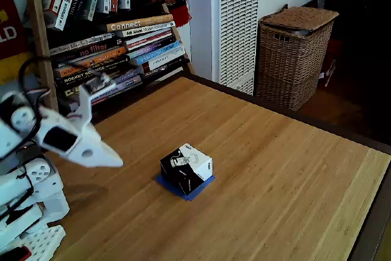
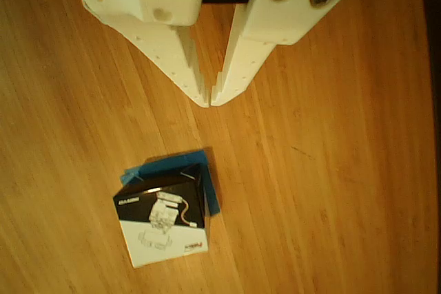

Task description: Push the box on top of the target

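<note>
The box [image 1: 186, 167] is a small black cuboid with a white printed top, standing near the middle of the wooden table. It sits on the blue tape target [image 1: 197, 191], whose edge peeks out at the front and left of the box. In the other view the box [image 2: 163, 222] lies below my fingertips, with the target [image 2: 176, 164] showing along its top and right sides. My white gripper [image 1: 116, 162] hovers above the table to the left of the box, apart from it. Its fingertips meet with nothing between them, as the gripper [image 2: 210, 99] shows from above.
A bookshelf [image 1: 110, 35] full of books stands behind the table at the left. A wicker basket [image 1: 294, 53] and a white radiator [image 1: 235, 22] are beyond the far edge. The table's right edge [image 1: 366, 236] is well away from the gripper and the box. The arm's base [image 1: 24, 212] fills the lower left.
</note>
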Robot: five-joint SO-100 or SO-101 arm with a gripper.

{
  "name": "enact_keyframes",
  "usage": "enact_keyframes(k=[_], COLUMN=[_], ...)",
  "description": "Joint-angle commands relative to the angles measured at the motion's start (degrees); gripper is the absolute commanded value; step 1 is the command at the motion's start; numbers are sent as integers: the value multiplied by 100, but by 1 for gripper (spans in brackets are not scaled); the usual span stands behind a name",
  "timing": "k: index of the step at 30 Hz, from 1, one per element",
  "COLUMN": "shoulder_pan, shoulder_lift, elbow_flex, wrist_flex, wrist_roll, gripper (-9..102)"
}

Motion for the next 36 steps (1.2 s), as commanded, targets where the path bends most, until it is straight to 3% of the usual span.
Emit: enact_keyframes(k=[1,36], shoulder_pan=[18,-475], shoulder_lift=[149,149], elbow_flex=[97,193], wrist_flex=[53,26], wrist_roll=[-62,-272], gripper=[0,0])
